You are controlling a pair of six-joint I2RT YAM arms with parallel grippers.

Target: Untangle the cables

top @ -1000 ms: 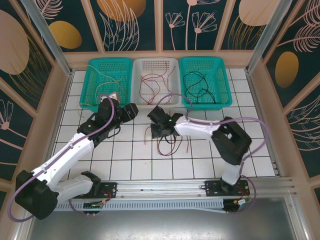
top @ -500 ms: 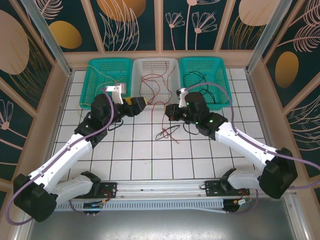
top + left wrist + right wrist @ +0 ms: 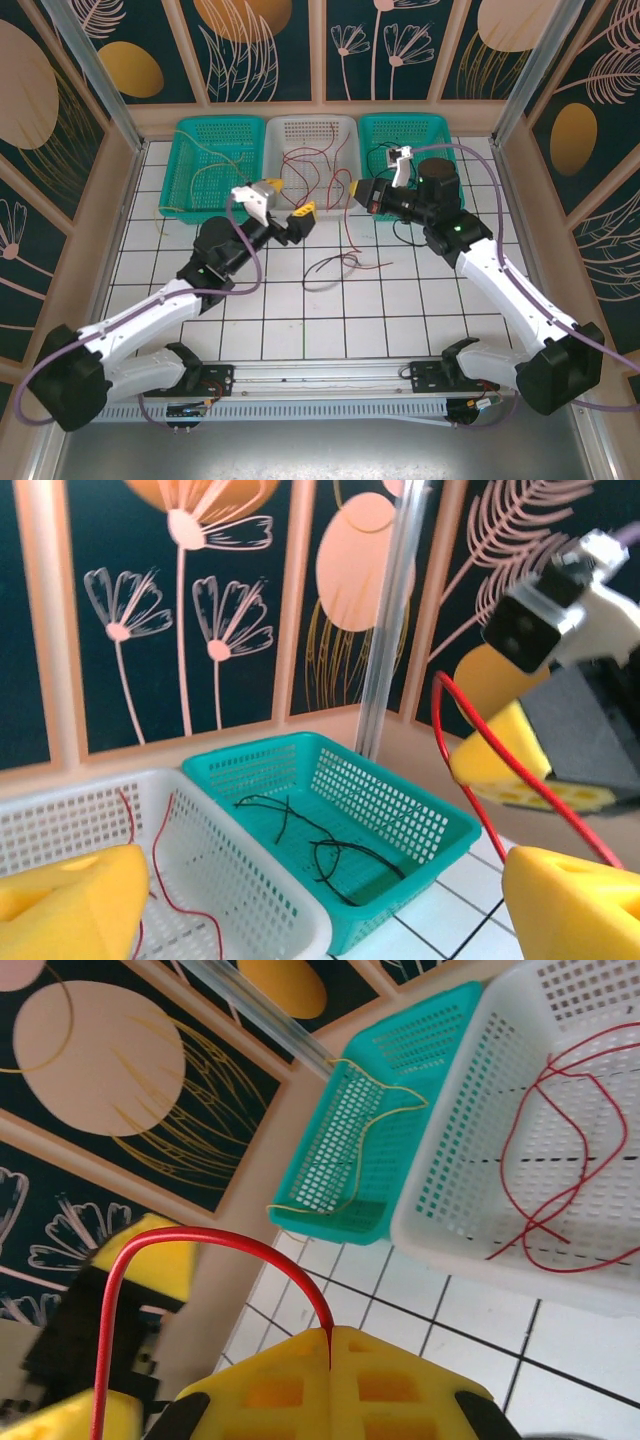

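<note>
Right gripper [image 3: 360,192]: You have its yellow pads pressed together, pinching the red cable [image 3: 200,1233] at their tips. In the top view it hangs at 1 o'clock from the middle of the tiled table [image 3: 300,320], just in front of the white basket [image 3: 272,150].

Left gripper [image 3: 287,202]: Your other jaws are spread wide, with nothing between the yellow pads. It sits at 11 o'clock from the table's middle, facing the right gripper, near it but apart.

Red cable: From the pinch it arcs up and over toward the left gripper. In the left wrist view it runs down past the top of that gripper's right-hand pad, and you cannot tell whether it touches. In the top view the rest drops toward 6 o'clock from the right gripper into loose loops lying on the tiles at the table's middle.

Left teal basket [image 3: 170,180]: At 11 o'clock along the far edge, it holds the yellow cable [image 3: 372,1123], part of which is draped over the rim.

White basket: At 12 o'clock, between the two teal ones and touching both. It holds several red cables [image 3: 507,1145] lying in loose curves.

Right teal basket [image 3: 452,170]: At 1 o'clock, behind the right arm's wrist. The black cables [image 3: 318,852] lie looped on its floor.
</note>
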